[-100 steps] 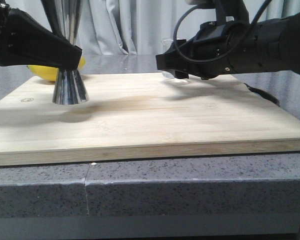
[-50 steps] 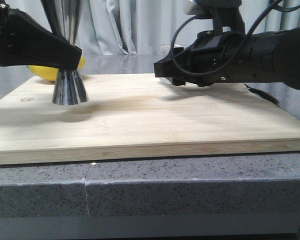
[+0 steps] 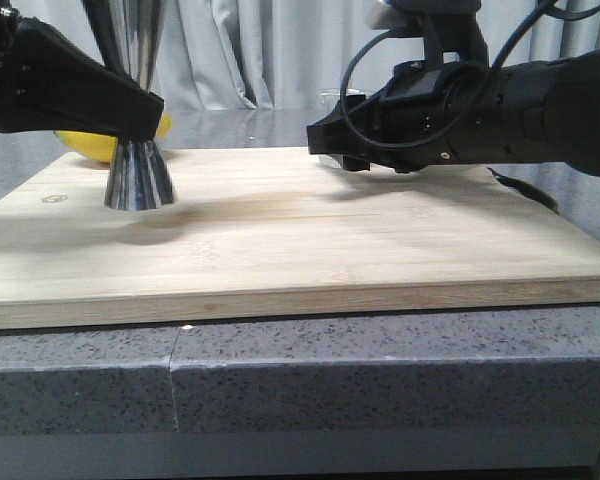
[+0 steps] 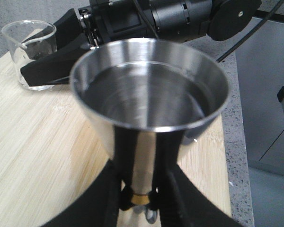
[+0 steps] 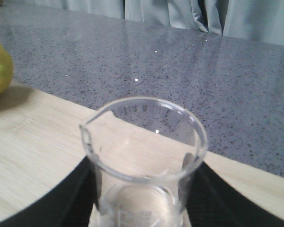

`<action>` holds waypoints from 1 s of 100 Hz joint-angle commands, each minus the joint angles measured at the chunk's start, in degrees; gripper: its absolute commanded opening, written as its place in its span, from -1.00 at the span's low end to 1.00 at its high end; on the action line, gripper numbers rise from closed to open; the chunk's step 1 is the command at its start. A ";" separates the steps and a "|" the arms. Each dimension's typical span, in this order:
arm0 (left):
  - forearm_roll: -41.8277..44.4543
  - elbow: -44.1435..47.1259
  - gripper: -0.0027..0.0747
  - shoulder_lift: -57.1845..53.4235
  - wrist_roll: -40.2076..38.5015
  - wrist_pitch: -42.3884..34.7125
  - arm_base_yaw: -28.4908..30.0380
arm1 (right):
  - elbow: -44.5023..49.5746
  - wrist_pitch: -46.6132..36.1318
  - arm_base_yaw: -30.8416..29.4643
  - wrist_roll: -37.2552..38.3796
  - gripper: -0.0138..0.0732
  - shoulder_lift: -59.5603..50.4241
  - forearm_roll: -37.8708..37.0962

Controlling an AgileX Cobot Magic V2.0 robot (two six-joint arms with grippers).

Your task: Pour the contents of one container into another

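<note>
The steel jigger (image 3: 139,178) is held up above the left of the wooden board (image 3: 310,240), its gold waist band (image 4: 141,198) clamped by my left gripper (image 4: 143,158), which is shut on it. Its open cup (image 4: 149,90) fills the left wrist view. The clear glass beaker (image 5: 144,156) stands upright at the board's far edge. My right gripper (image 5: 143,191) is shut on it, one black finger against each side. In the front view the right gripper (image 3: 330,140) hides all of the beaker (image 3: 330,94) except its rim and part of its base. From the left wrist, the beaker (image 4: 31,52) shows between the right fingers.
A yellow fruit (image 3: 90,145) lies behind the jigger, on the board's far left corner. The board lies on a grey speckled counter (image 3: 380,370) with curtains behind. My right arm (image 3: 520,100) reaches in low over the board's far right, with a cable (image 3: 525,185) by the board's right edge.
My right arm has dropped a little and edged left. The left gripper and the jigger have not moved.
</note>
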 commanded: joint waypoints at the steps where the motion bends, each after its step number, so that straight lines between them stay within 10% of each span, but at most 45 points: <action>1: -4.22 -1.64 -0.98 -2.30 -0.49 4.77 -0.42 | -0.99 -0.09 -0.32 0.21 0.06 -1.93 0.26; 100: -4.22 -1.64 -0.98 -2.30 -0.49 4.77 -0.42 | -0.99 12.85 -0.22 0.21 0.55 -16.92 0.76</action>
